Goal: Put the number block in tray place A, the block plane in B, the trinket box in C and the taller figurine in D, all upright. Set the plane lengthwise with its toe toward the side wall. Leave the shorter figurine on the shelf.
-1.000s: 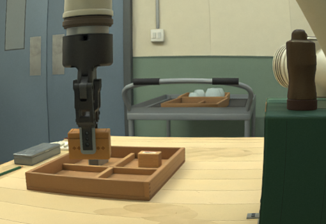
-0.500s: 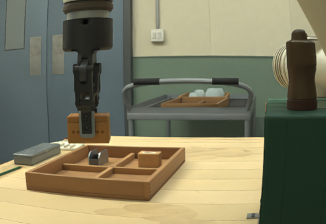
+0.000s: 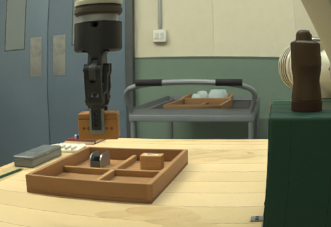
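The trinket box (image 3: 99,124), a light wooden box with a dotted band, hangs in the air above the far left corner of the wooden tray (image 3: 108,172). In the tray, the grey block plane (image 3: 99,159) stands in a rear compartment and the number block (image 3: 152,161) sits in the compartment to its right; the two front compartments hold nothing. A dark brown figurine (image 3: 305,72) stands upright on the green shelf (image 3: 306,162) at the right. My gripper (image 3: 97,125) comes down from above, closed on the trinket box and holding it upright.
A grey metal case (image 3: 37,155) lies left of the tray, with a pencil (image 3: 4,175) in front of it and a book and white pieces behind. A grey cart (image 3: 191,105) with another tray stands beyond the table. The green shelf blocks the right side.
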Tool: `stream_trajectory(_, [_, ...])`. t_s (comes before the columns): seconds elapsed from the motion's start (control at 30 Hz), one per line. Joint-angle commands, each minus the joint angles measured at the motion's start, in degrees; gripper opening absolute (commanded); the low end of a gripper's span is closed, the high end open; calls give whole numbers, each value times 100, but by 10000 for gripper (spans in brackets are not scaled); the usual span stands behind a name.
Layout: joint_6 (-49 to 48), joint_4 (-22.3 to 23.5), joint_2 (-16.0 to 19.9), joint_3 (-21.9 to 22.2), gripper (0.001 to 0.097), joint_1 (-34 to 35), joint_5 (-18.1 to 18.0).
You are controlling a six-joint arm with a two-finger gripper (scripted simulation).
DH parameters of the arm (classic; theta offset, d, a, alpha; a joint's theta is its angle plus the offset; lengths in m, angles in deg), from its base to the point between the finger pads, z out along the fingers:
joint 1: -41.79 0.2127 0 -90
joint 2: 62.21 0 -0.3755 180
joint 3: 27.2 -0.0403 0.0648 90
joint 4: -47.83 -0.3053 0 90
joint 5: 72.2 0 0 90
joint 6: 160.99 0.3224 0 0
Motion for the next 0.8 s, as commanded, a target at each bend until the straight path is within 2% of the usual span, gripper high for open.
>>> stream_trajectory(0.0, [-48, 5, -99, -138, 80, -112, -51])
stream_trajectory(0.2, [-470, 4, -661, -1030, 80, -919, -383])
stream_trajectory(0.37, [-930, 3, -1020, -1572, 80, -1713, -567])
stream_trajectory(0.57, [-1421, 0, -1238, -1892, 80, -2512, -669])
stream_trajectory(0.77, [-1663, -2, -1301, -1984, 80, -2893, -697])
